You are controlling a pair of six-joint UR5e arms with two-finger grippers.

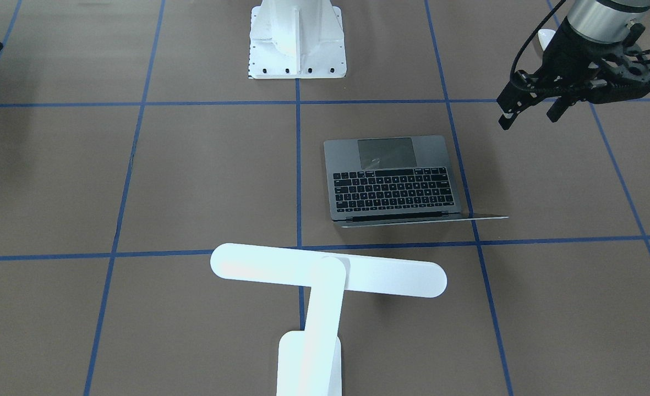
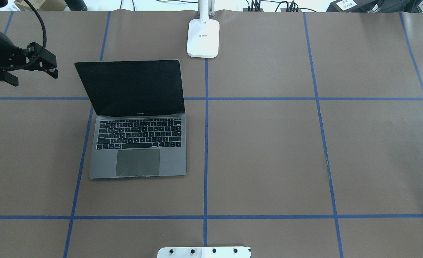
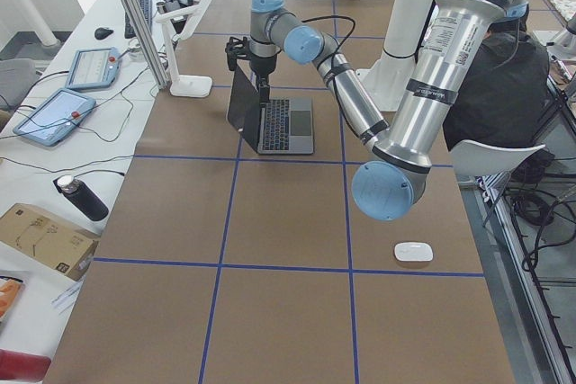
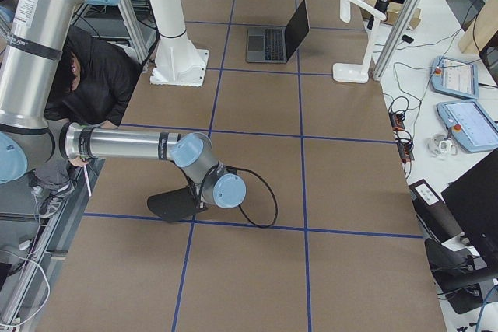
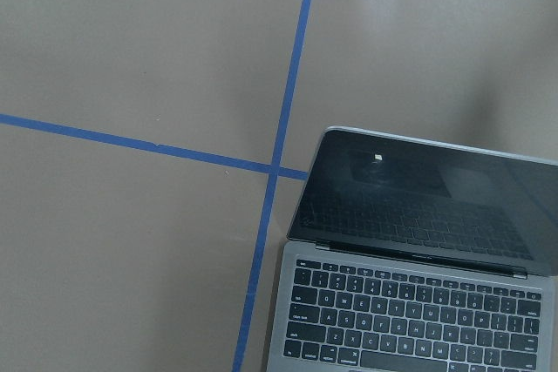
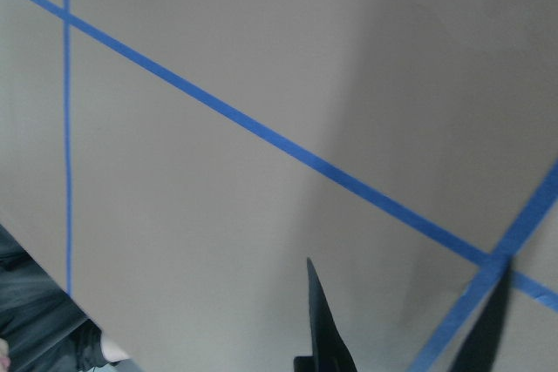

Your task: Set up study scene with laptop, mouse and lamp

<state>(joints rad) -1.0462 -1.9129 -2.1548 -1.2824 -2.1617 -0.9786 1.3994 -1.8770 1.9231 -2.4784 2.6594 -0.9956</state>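
Nearly there, judging by the layout. Holds nothing in the left gripper (image 2: 33,77), spread wide above the table (image 2: 268,161) just beside the laptop (image 2: 139,143), lid raised and keyboard facing the robot's side. Shows nothing in the right gripper (image 6: 405,311) either, apparently parted, low at the table's other end. Counts the lamp (image 2: 203,37) as placed, upright at the far edge near the laptop. Leaves the mouse (image 3: 413,252), well apart, to bring beside the laptop.
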